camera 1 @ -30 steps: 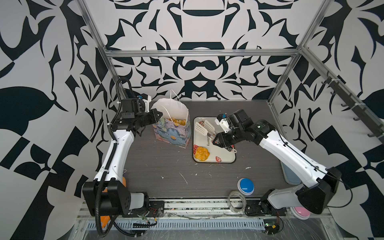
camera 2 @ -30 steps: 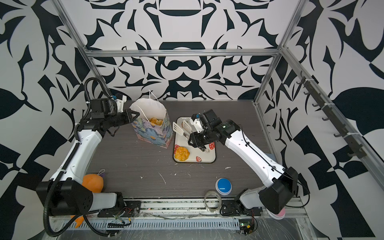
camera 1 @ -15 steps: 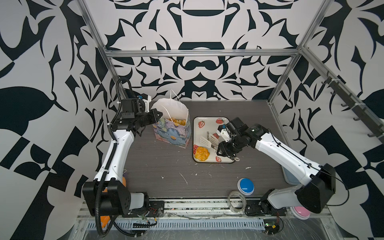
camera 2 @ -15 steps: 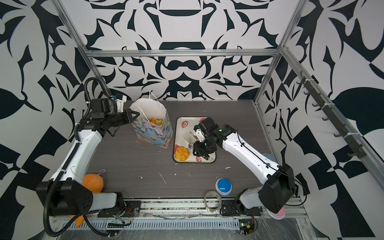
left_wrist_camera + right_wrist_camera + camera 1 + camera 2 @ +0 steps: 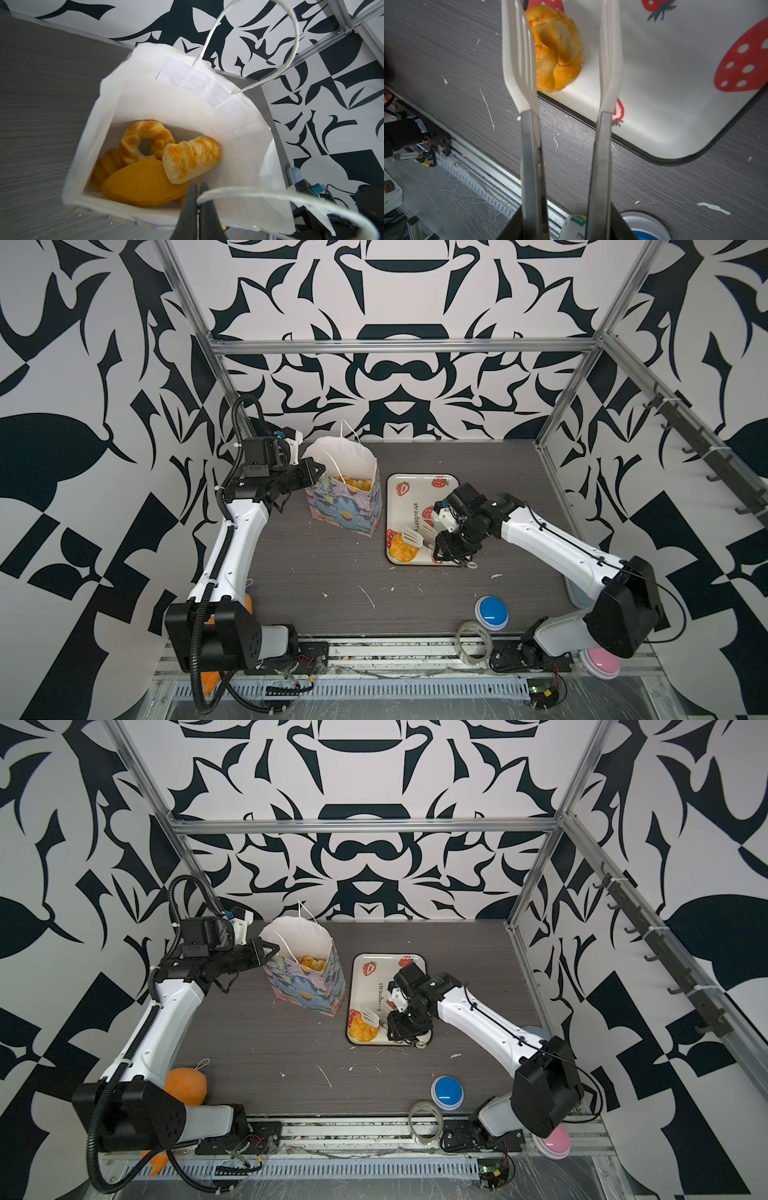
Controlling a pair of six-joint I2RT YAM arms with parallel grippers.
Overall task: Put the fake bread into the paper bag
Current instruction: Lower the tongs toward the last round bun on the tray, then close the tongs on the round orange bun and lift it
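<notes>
The flowered paper bag [image 5: 345, 506] [image 5: 307, 986] stands open at the back left, and my left gripper [image 5: 318, 472] [image 5: 198, 199] is shut on a cord handle. Inside it lie several pieces of fake bread [image 5: 145, 143], including a ring, a croissant and a loaf. One round bun [image 5: 402, 549] [image 5: 557, 49] sits in the near left corner of the strawberry tray [image 5: 419, 493]. My right gripper [image 5: 446, 545] [image 5: 566, 224] is shut on metal tongs [image 5: 417, 536] [image 5: 529, 145]. Their white slotted blades stand apart just above the bun.
A blue button [image 5: 491, 611] and a tape roll [image 5: 473, 641] sit near the table's front edge. A pink button [image 5: 600, 662] lies by the right arm's base. An orange plush toy [image 5: 187, 1085] rests beside the left arm's base. Metal frame posts rise at the back corners.
My right arm has carried the tongs from the far part of the tray toward its near left corner, down over the bun. The left gripper and the bag have not moved.
</notes>
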